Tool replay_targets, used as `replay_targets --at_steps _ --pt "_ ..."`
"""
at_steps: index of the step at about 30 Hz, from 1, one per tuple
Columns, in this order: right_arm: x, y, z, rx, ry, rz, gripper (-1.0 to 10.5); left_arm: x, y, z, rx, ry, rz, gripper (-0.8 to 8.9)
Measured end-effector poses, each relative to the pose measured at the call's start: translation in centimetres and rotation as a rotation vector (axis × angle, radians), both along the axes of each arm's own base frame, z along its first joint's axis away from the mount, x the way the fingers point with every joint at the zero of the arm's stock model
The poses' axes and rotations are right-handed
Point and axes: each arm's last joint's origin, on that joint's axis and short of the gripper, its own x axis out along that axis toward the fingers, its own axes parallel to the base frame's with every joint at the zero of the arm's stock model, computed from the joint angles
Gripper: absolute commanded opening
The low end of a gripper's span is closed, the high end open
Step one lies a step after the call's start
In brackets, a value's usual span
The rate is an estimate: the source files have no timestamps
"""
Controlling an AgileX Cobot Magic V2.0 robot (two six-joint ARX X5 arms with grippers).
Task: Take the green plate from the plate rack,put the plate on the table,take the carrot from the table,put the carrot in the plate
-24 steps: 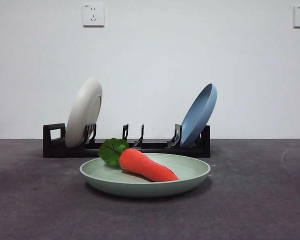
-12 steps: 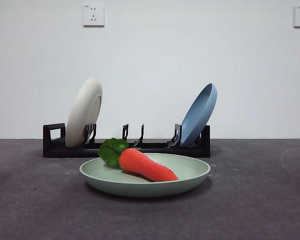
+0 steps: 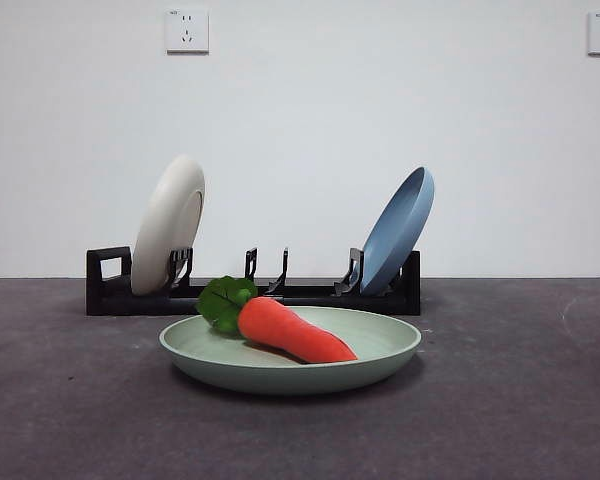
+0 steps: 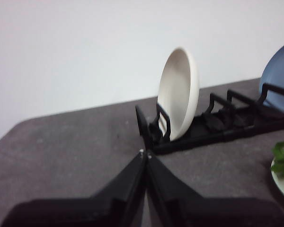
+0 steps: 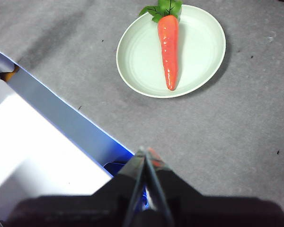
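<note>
The green plate [image 3: 380, 352] lies flat on the dark grey table [image 3: 520, 400] in front of the black plate rack [image 3: 310, 293]. The carrot [image 3: 292, 331] lies in the plate, leaves toward the rack. The right wrist view shows the plate [image 5: 199, 52] and the carrot [image 5: 168, 49] from above, well ahead of my right gripper [image 5: 146, 152], which is shut and empty. My left gripper [image 4: 145, 152] is shut and empty, well back from the rack. Neither arm shows in the front view.
A cream-white plate [image 3: 168, 225] stands in the rack's left slots and a blue plate [image 3: 398, 230] leans in its right slots. In the right wrist view a white and blue edge [image 5: 47, 142] lies beside the table.
</note>
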Motion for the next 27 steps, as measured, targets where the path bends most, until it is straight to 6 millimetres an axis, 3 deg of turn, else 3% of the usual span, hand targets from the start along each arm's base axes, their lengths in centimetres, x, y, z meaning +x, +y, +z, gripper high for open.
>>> replay_targets --at_steps 12,27 --pt "0.0 0.0 0.0 0.000 -0.001 0.000 0.0 -0.2 0.3 -2.3 -0.042 0.192 0.022 -0.03" --pt "0.0 0.0 0.0 0.000 0.000 0.000 0.0 -0.2 0.3 -2.3 -0.067 0.193 0.017 -0.04"
